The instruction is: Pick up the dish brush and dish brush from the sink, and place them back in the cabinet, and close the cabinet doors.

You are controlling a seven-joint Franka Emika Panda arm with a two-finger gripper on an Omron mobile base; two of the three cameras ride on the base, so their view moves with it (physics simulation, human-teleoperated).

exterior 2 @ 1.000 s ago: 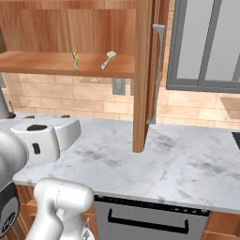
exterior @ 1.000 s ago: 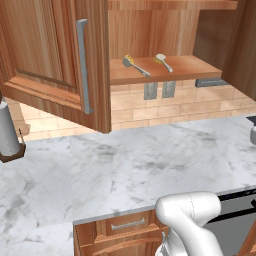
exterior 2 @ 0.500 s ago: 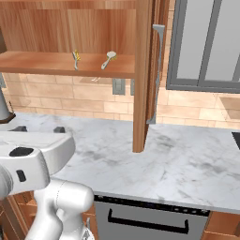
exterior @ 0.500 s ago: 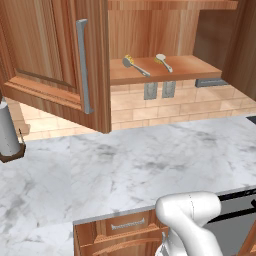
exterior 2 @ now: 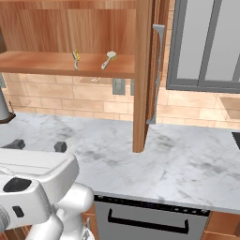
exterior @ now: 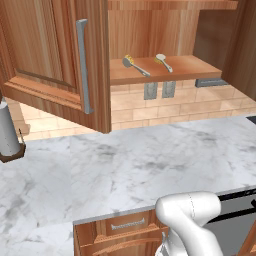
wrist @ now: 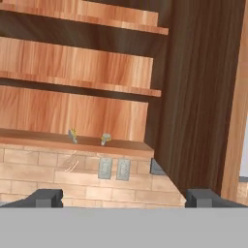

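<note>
- Two small short-handled dish brushes lay side by side, slightly apart, on the lowest shelf of the reddish-brown wooden wall cabinet (exterior: 165, 72): the left dish brush (exterior: 135, 65) and the right dish brush (exterior: 163, 62).
- In the left base view each brush's long axis ran diagonally, head toward the back left of the shelf and handle toward the front right edge; the right dish brush carried a round white bristle head.
- In the right base view the left brush appeared nearly end-on, and the right brush lay with its pale head toward the upper right.
- Both reddish-brown panelled cabinet doors stood open: the left door (exterior: 55, 55) swung out over the counter with its long vertical silver bar handle (exterior: 84, 65), the right door (exterior 2: 145, 70) seen edge-on.
- The two-finger gripper (wrist: 126, 197) stood with its jaws spread wide, holding nothing, and faced the open shelves from below the lowest one.
- Compared with one second earlier, the brushes and doors lay unchanged, while the arm's white upper link had dropped lower in the right base view.
- A white marble countertop (exterior: 130, 165) ran beneath the cabinet.
- Twin grey wall outlets (exterior: 158, 90) sat on the tan brick backsplash.
- A grey cylinder on a dark wooden base (exterior: 9, 132) stood at the counter's left.
</note>
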